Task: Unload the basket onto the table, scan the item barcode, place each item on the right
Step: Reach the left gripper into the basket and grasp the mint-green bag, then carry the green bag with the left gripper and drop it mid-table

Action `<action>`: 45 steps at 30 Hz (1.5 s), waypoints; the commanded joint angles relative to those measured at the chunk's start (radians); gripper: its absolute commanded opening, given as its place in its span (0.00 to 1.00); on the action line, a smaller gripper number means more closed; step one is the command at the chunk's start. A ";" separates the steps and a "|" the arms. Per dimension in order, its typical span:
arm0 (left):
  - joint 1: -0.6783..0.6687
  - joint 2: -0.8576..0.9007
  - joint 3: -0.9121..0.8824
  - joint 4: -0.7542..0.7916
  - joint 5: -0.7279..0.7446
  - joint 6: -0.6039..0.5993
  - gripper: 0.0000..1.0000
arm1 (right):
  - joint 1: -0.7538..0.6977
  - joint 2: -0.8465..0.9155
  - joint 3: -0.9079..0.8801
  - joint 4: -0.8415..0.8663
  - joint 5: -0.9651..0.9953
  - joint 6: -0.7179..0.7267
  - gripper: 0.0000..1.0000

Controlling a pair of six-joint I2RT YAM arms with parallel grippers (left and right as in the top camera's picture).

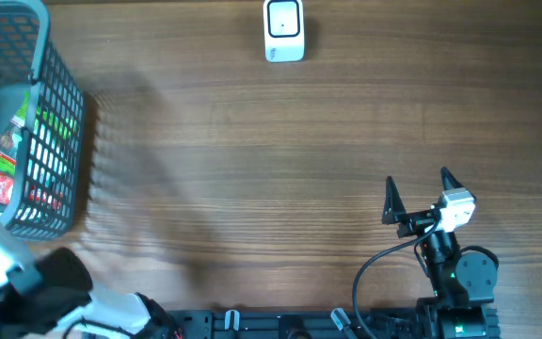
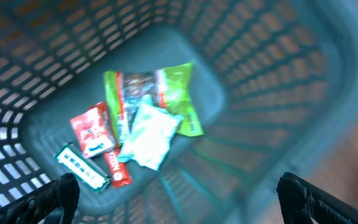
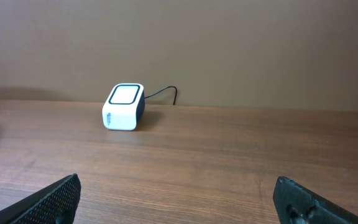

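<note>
Left wrist is showing the left gripper [image 2: 180,198] wide open over the basket [image 2: 278,68], needing centring on the white packet [image 2: 149,134].

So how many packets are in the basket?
5, heaped in the blue plastic basket: green packet, white pouch atop it, red packet left, red stick and green-white bar below. Others may hide.

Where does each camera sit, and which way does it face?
Overhead: above the table, looking straight down; right gripper and left arm show.
Left wrist: over the basket, looking down at packets; its fingers at the bottom corners.
Right wrist: low over the table, facing the scanner and wall; its fingers likewise.
Shared: overhead also shows basket and scanner.
</note>
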 commanded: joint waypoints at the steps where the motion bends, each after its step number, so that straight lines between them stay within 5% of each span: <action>1: 0.028 0.105 0.005 -0.044 -0.002 0.059 1.00 | -0.005 -0.005 -0.001 0.006 0.011 -0.005 1.00; 14: 0.027 0.325 -0.136 -0.006 -0.002 0.130 1.00 | -0.005 -0.005 -0.001 0.006 0.011 -0.006 1.00; 21: 0.034 0.325 -0.467 0.330 -0.002 0.130 1.00 | -0.005 -0.005 -0.001 0.006 0.011 -0.006 1.00; 24: 0.034 0.325 -0.528 0.396 -0.002 0.130 0.86 | -0.005 -0.005 -0.001 0.006 0.011 -0.006 1.00; 25: 0.034 0.325 -0.532 0.399 -0.001 0.130 0.73 | -0.005 -0.005 -0.001 0.006 0.011 -0.005 0.99; 27: 0.034 0.323 -0.526 0.405 0.021 0.130 0.54 | -0.005 -0.005 -0.001 0.006 0.011 -0.006 1.00; 30: 0.045 0.308 -0.448 0.370 0.032 0.130 0.40 | -0.005 -0.005 -0.001 0.006 0.011 -0.006 1.00; 39: 0.053 0.136 -0.039 0.138 0.043 0.045 0.41 | -0.005 -0.005 -0.001 0.006 0.011 -0.006 1.00; 45: 0.022 -0.071 -0.003 0.055 0.263 0.024 0.42 | -0.005 -0.005 -0.001 0.006 0.011 -0.006 1.00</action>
